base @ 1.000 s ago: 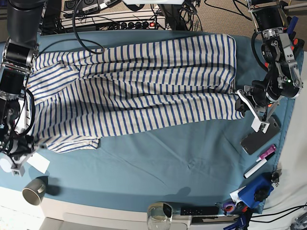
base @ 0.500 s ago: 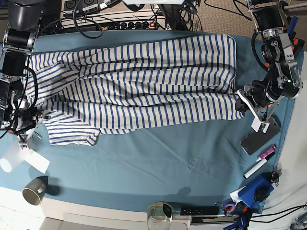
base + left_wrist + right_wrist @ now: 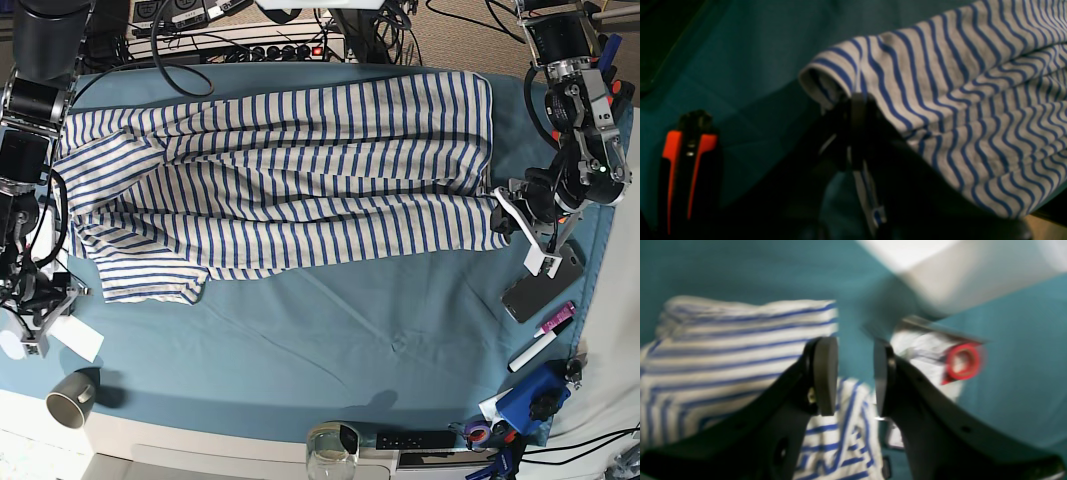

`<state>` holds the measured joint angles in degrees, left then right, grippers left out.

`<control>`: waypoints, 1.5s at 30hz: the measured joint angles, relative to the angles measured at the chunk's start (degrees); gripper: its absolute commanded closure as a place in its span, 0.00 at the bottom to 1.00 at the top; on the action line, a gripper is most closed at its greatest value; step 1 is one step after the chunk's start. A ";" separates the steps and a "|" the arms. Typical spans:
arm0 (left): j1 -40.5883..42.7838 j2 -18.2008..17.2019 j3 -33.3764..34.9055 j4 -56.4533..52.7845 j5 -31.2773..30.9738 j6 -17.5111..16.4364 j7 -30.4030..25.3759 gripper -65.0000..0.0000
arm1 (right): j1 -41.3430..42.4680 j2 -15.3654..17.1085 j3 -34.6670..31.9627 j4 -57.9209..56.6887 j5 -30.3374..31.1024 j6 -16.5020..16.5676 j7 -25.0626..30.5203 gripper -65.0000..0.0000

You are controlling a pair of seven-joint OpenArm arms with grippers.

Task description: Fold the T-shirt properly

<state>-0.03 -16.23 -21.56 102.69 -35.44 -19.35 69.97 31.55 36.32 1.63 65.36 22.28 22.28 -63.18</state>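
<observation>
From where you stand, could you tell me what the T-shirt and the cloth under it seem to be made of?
T-shirt: soft knit fabric, probably cotton jersey, matte; it drapes and wrinkles in folds. Tablecloth: thin teal woven cloth, matte, showing shallow creases; the exact fibre is unclear.

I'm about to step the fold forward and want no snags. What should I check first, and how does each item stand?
1. left gripper shut on the T-shirt hem corner: ok.
2. right gripper jaws apart, holding no cloth: ok.
3. Shirt fully on the tablecloth: ok.
4. Cloth lying flat: not ok, long wrinkles.
5. marker and cup off the shirt: ok.
</observation>
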 measured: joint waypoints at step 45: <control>0.00 0.00 0.00 0.00 -0.39 0.00 0.00 1.00 | 0.31 -9.53 0.22 -22.58 -16.55 -2.12 23.30 1.00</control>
<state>-0.03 -16.23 -21.56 102.69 -35.83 -19.35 69.97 31.86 26.79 1.85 42.78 5.74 20.16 -39.88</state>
